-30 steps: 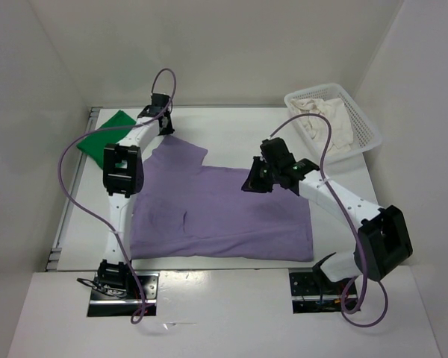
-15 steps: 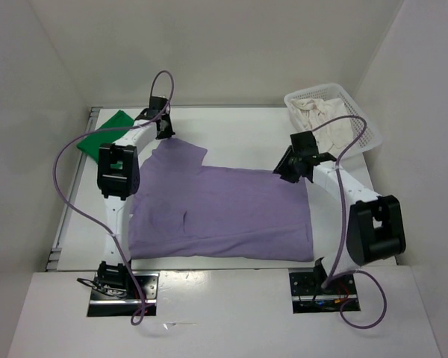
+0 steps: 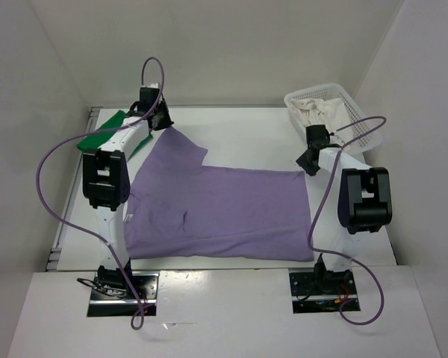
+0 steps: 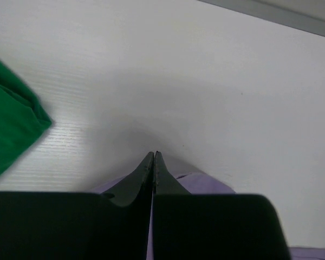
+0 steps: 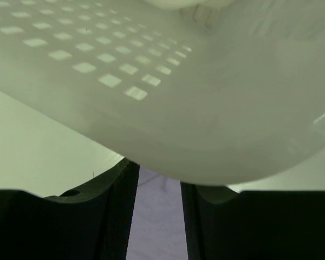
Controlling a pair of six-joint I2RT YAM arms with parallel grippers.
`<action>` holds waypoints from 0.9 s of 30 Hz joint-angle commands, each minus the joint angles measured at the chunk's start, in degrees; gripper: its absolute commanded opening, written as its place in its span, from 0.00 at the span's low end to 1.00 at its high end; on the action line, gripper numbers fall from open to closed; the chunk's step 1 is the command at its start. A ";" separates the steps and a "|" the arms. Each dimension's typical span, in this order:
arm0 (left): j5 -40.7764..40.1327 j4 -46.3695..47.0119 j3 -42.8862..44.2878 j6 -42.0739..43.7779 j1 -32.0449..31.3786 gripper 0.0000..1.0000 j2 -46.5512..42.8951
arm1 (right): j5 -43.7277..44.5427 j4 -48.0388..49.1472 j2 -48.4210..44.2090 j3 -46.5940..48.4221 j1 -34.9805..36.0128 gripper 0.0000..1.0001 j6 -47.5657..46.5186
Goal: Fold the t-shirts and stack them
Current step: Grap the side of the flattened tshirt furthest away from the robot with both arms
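Left jaws thinly clamp a sleeve of the lavender shirt point(image 3: 224, 212); it may slip; right jaws, apart, could knock the basket point(image 3: 367, 119).

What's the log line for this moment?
left gripper: shut on purple shirt corner | right gripper: open, beside basket | green shirt: folded, far left | cream shirt: in basket
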 commanded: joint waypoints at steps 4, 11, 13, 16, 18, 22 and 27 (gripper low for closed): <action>2.18 2.09 -3.30 -1.36 -0.04 0.00 -2.94 | 4.66 2.51 3.24 3.29 -0.02 0.41 -0.16; 3.32 2.61 -3.92 -1.36 -0.04 0.00 -3.99 | 4.66 2.51 4.92 3.82 0.68 0.41 -0.69; 3.94 2.61 -4.97 -1.36 -0.04 0.00 -4.60 | 4.66 2.51 5.62 3.82 0.68 0.41 -0.69; 3.94 3.23 -6.20 -1.36 -0.04 0.00 -5.22 | 4.66 1.81 6.76 4.52 1.20 0.39 -0.69; 3.94 3.23 -6.90 -1.36 -0.04 0.00 -5.92 | 4.66 1.29 7.38 5.57 1.73 0.39 -1.30; 4.46 3.76 -9.28 -1.36 -0.04 0.00 -8.12 | 4.66 0.76 7.38 4.80 2.44 0.39 -0.70; 5.08 5.42 -11.82 -2.41 -0.04 0.00 -9.96 | 5.19 -0.47 7.29 4.69 2.96 0.39 -0.69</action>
